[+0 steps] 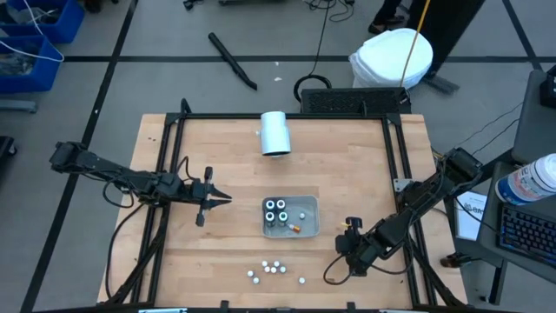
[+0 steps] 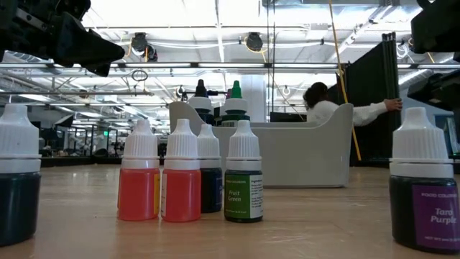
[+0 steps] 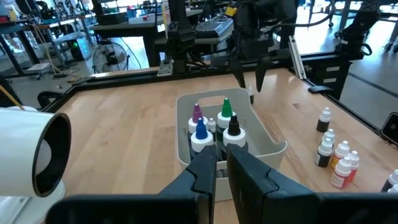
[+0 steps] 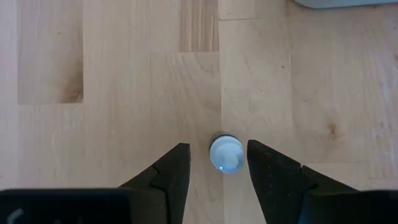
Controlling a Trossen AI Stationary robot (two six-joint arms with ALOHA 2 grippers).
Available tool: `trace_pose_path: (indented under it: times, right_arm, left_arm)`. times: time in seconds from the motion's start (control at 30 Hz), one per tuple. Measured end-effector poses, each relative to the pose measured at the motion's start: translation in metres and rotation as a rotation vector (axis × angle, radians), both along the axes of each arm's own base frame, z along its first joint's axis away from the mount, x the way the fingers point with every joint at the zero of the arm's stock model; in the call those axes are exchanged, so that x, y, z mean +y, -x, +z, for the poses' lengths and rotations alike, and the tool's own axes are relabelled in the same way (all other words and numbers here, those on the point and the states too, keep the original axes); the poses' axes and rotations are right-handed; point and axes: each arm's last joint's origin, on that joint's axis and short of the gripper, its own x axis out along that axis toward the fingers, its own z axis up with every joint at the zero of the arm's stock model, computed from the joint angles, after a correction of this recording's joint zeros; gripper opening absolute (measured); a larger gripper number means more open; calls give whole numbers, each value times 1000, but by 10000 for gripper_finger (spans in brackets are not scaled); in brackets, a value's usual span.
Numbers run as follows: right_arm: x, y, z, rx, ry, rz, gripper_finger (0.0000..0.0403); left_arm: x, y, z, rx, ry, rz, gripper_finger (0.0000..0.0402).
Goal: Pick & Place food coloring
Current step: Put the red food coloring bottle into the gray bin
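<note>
white-capped bottles, grey tray

high view: loose bottles near desk front edge too small to tell colours. low view: outer bottles cut by frame edges; tray partly hidden behind bottles. right wrist view: bottle shows cap only, body hidden.

The tabletop is showing pale, matt wood with visible grain and plank seams. The food coloring bottles are looking like smooth translucent plastic under ribbed white caps, some wearing glossy paper labels. The grey tray is appearing as smooth matt plastic.
</note>
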Motion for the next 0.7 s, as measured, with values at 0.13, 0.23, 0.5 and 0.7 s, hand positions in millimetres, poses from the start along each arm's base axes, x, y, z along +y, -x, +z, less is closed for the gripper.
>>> trace_pose_path:
  times: [0.13, 0.23, 0.5, 0.7]
  right_arm:
    - [0, 0, 0, -1, 0, 0, 127]
    - [0, 0, 0, -1, 0, -2, 108]
    - [1, 0, 0, 12, -20, 1, 46]
    - [2, -3, 3, 6, -43, 37, 47]
  left_arm:
    - [0, 0, 0, 0, 0, 0, 47]
    - [0, 0, 0, 0, 0, 0, 47]
    - [0, 0, 0, 0, 0, 0, 47]
    - [0, 0, 0, 0, 1, 0, 47]
